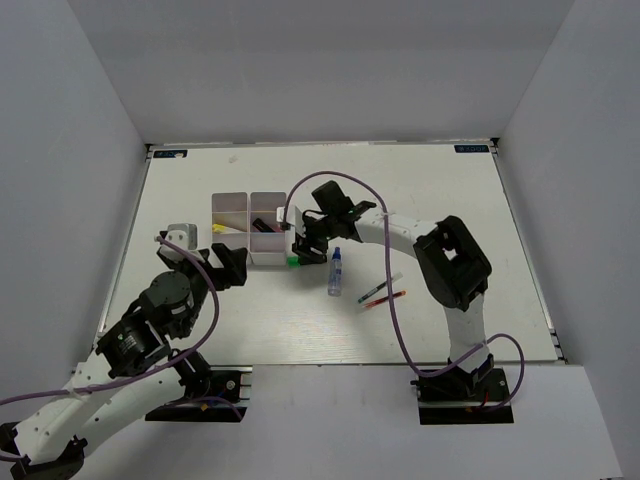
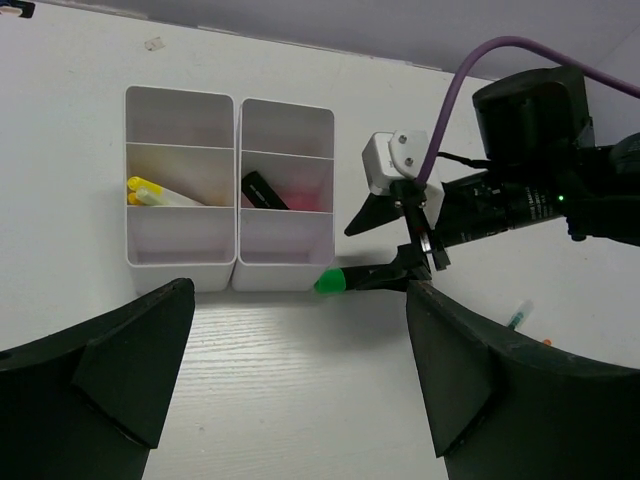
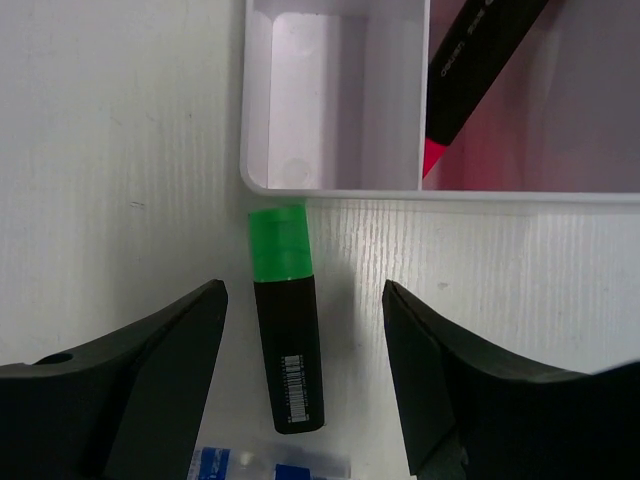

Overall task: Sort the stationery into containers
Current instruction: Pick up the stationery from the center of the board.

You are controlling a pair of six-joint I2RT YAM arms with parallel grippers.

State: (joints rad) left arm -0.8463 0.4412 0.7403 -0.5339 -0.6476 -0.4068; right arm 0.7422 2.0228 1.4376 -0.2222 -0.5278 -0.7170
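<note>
Right wrist view: chunky highlighter with a black barrel and green cap (image 3: 286,340) lies flat on the bench, its capped end touching the outer wall of the white plastic divided tray (image 3: 330,188). The right gripper (image 3: 302,300) hangs over it with jaws spread wide, one finger on each side of the barrel and neither touching it.

Top view puts the tray left of the bench centre, about midway between the near and far edges. The highlighter is at the right end of the tray's near wall.

Already in the tray: a black marker with a pink cap (image 2: 265,190) in a middle compartment, and yellow highlighters (image 2: 150,192) in the one beside it. A clear tube with a blue cap (image 1: 335,272) and thin dark and red pens (image 1: 381,292) lie loose toward the right edge.

Left gripper (image 2: 300,300) is open too — holding nothing, on the near-left side of the tray.

Handling judgement: rigid, light moulded plastic with a smooth barrel, so it may slip or twist if pinched off-centre. I would close on the black barrel at mid-length, clear of the cap — the cap end is crowded by the tray wall.
</note>
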